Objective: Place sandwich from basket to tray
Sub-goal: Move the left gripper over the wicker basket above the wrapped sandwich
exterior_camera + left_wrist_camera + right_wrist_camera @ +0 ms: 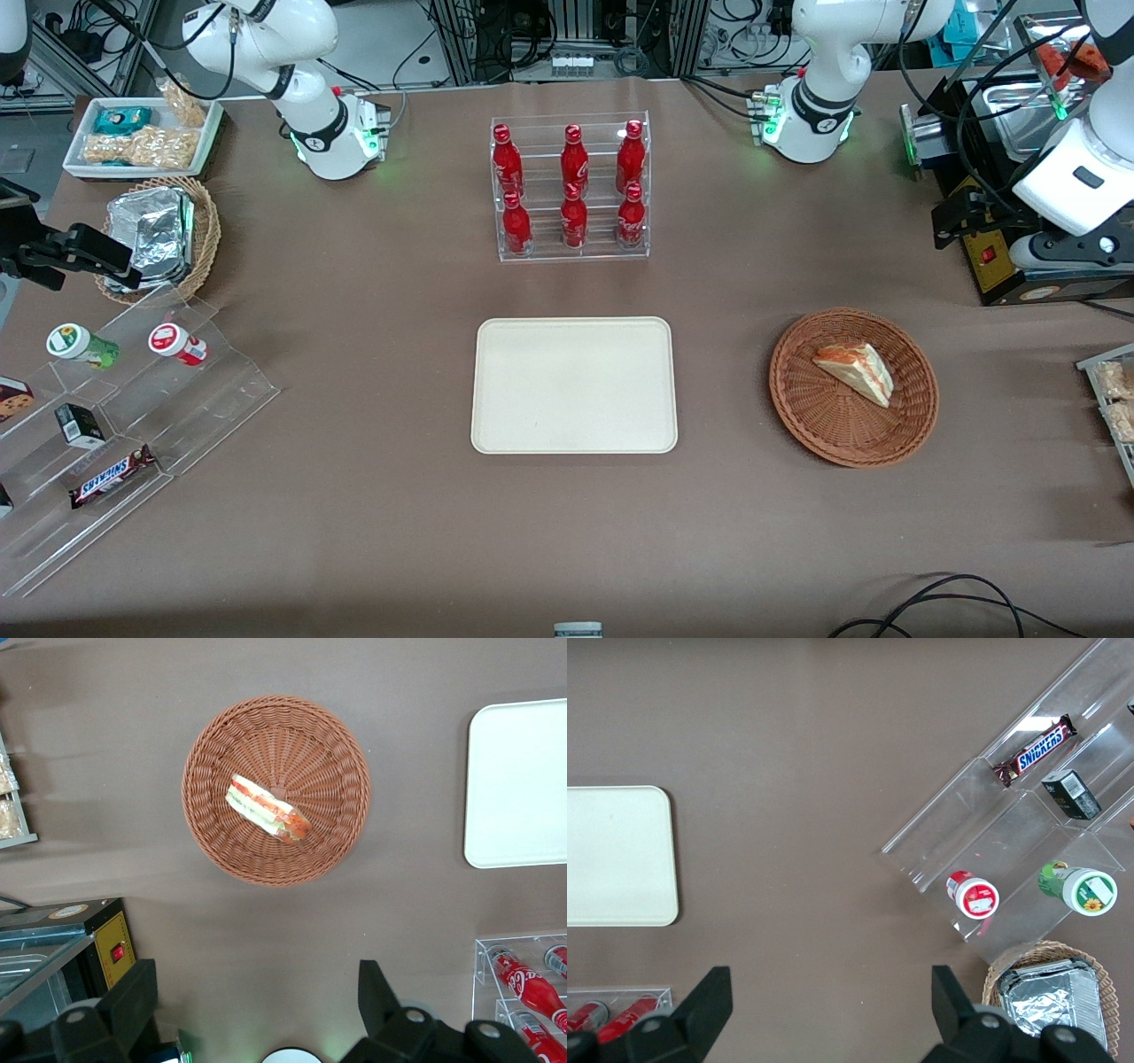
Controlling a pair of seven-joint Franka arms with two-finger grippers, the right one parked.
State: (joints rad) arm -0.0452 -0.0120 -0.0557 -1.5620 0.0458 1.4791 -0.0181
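The sandwich (855, 372), a small white-bread wedge with orange-red and green filling, lies in the round reddish-brown wicker basket (797, 399) toward the working arm's end of the table. The cream-beige tray (574, 385) lies flat at the table's middle and holds nothing. My left gripper (961, 217) hangs high above the table, farther from the front camera than the basket. In the left wrist view the gripper (255, 974) is open and holds nothing, with the sandwich (266, 808), the basket (221, 842) and part of the tray (523, 788) in sight below.
A clear rack of red bottles (571, 190) stands farther from the front camera than the tray. A black box with a yellow face (1001, 257) sits beside the gripper. A tan basket of foil packets (159, 235) and clear snack steps (133, 408) lie toward the parked arm's end.
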